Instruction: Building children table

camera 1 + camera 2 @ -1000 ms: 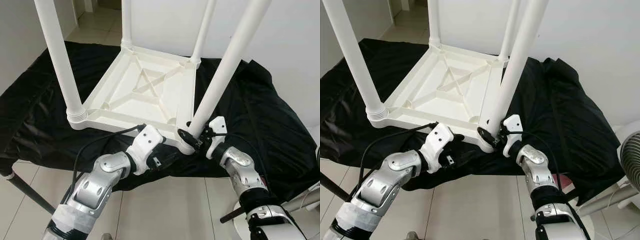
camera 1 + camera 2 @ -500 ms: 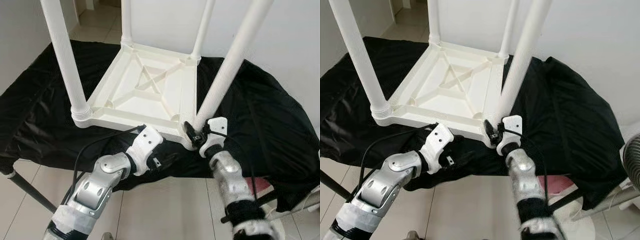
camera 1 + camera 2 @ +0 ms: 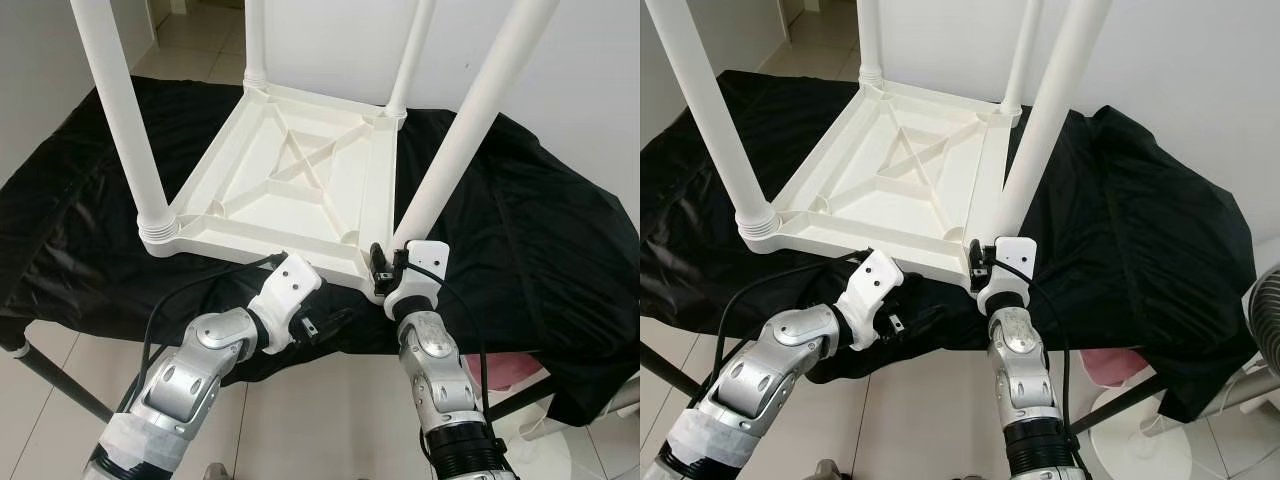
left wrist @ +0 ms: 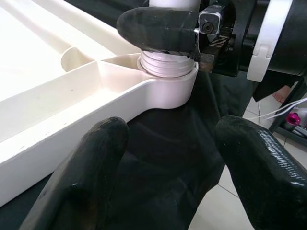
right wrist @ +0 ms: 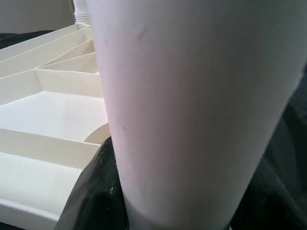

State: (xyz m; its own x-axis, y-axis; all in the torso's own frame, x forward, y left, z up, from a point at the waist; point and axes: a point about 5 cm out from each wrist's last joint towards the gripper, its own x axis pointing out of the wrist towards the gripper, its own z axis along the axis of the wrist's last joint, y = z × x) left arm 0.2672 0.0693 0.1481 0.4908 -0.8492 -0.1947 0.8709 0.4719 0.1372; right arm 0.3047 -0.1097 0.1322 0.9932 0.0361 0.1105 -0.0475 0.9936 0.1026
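A white children's table lies upside down on a black cloth, with its legs standing up. My right gripper is shut on the base of the near right leg, just above its threaded collar. In the left wrist view one black finger wraps across that leg. The same leg looms close in the right wrist view. My left gripper is open, low on the cloth just in front of the table's near rim and holding nothing.
The cloth covers a low stand with a dark leg at the left, over a tiled floor. A white fan and something pink are at the right. A white wall rises behind.
My right gripper has stayed at the table's near right corner, turning around the leg's base. The left arm has barely moved.
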